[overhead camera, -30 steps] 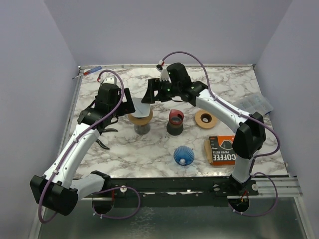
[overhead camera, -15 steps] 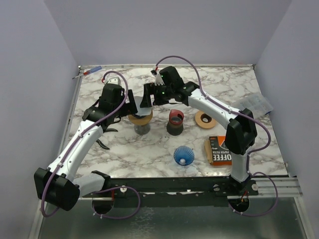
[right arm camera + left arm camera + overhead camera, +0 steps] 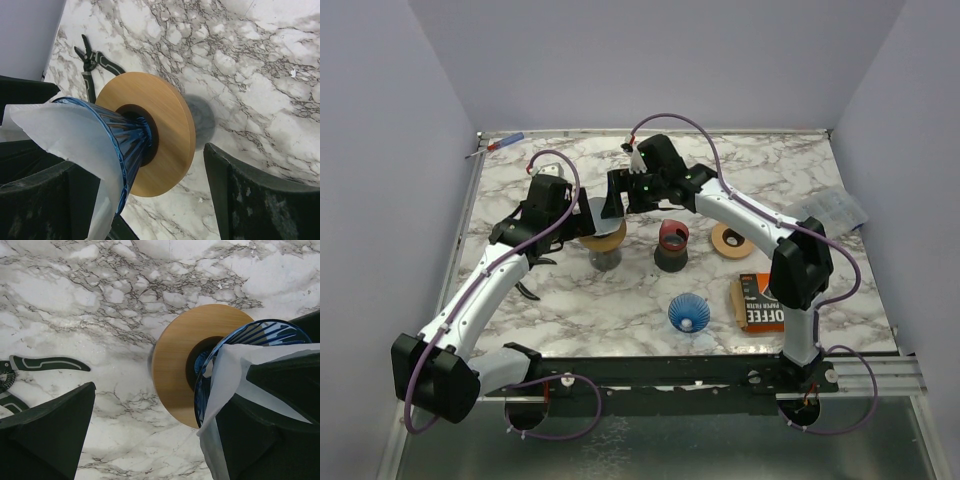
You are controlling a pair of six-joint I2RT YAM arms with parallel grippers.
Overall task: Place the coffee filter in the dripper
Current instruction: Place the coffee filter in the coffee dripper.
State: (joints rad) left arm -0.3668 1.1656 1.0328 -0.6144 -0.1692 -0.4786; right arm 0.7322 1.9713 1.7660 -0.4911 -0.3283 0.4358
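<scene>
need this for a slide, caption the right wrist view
White paper filter overlapping the rim of the blue dripper, pliers beyond on the marble table.

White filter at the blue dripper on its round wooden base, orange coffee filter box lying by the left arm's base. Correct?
No: the coffee filter box lies by the right arm's base, as the top external view shows. The white filter is indeed at the blue dripper on its round wooden base.
</scene>
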